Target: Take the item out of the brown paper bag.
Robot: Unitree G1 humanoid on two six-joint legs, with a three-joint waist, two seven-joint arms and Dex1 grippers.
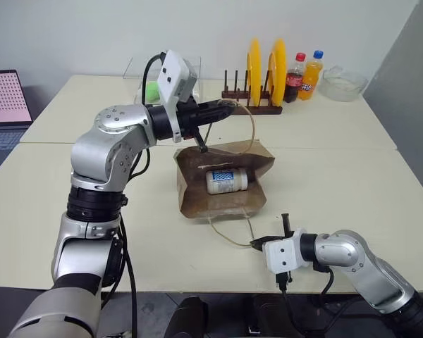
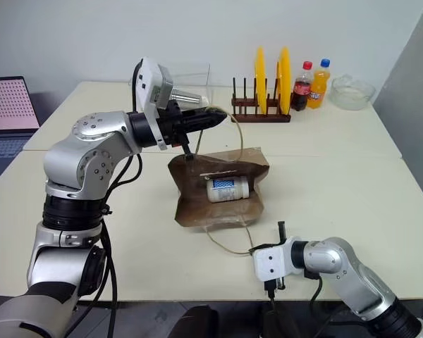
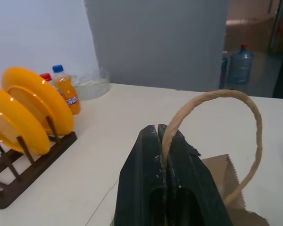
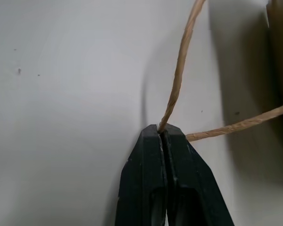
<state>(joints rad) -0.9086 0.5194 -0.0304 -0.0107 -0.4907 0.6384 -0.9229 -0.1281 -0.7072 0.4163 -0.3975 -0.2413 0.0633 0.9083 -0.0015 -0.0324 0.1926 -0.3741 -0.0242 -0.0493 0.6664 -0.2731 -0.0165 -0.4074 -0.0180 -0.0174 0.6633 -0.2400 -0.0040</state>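
The brown paper bag (image 1: 197, 190) lies on the white table with its mouth gaping toward me. Inside it the item (image 1: 226, 181), a small white bottle with a blue-and-white label, lies on its side. My left gripper (image 1: 229, 107) hovers above the bag's far edge, shut on the upper loop handle (image 3: 254, 122), which arcs up from the bag. Near the table's front edge my right gripper (image 1: 256, 244) is shut on the lower loop handle (image 4: 179, 70), pulled along the tabletop away from the bag.
At the back stand a wooden rack with yellow plates (image 1: 264, 67), a cola bottle (image 1: 295, 77), an orange soda bottle (image 1: 311, 74) and a glass bowl (image 1: 342, 83). A laptop (image 1: 3, 105) sits at the far left. A clear container with something green (image 1: 151, 90) is behind my left arm.
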